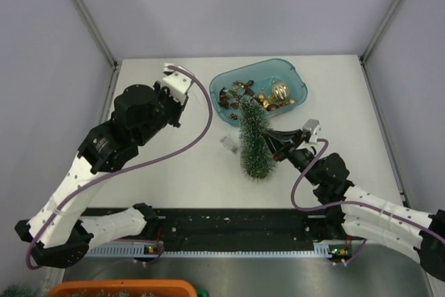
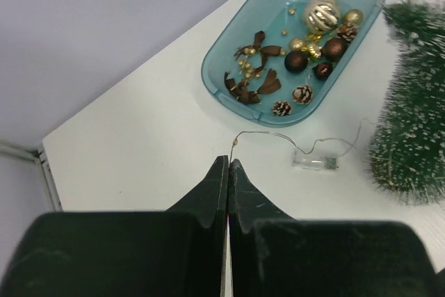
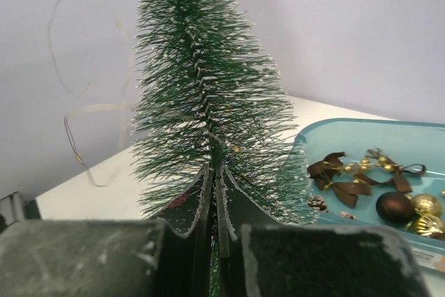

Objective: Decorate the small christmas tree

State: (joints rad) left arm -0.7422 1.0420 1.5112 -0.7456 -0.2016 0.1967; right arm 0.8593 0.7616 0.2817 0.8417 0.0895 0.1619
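Note:
The small christmas tree (image 1: 254, 140) is held up above the white table just in front of the blue tray (image 1: 295, 74). My right gripper (image 3: 217, 172) is shut on its trunk low among the bristles (image 3: 205, 88), reaching in from the right (image 1: 272, 142). My left gripper (image 2: 229, 160) is shut on the end of a thin light wire (image 2: 268, 135). The wire runs to the tree, passing over a small clear battery pack (image 2: 313, 161) lying left of the tree (image 2: 410, 123). In the right wrist view the wire (image 3: 69, 130) hangs in loops beside the tree.
The tray (image 2: 215, 81) holds a gold ball (image 2: 322, 12), brown balls (image 2: 296, 60), pine cones (image 2: 302, 94) and brown bows (image 2: 257, 50). A black rail (image 1: 236, 224) runs along the near edge. An orange bin (image 1: 125, 288) sits below it.

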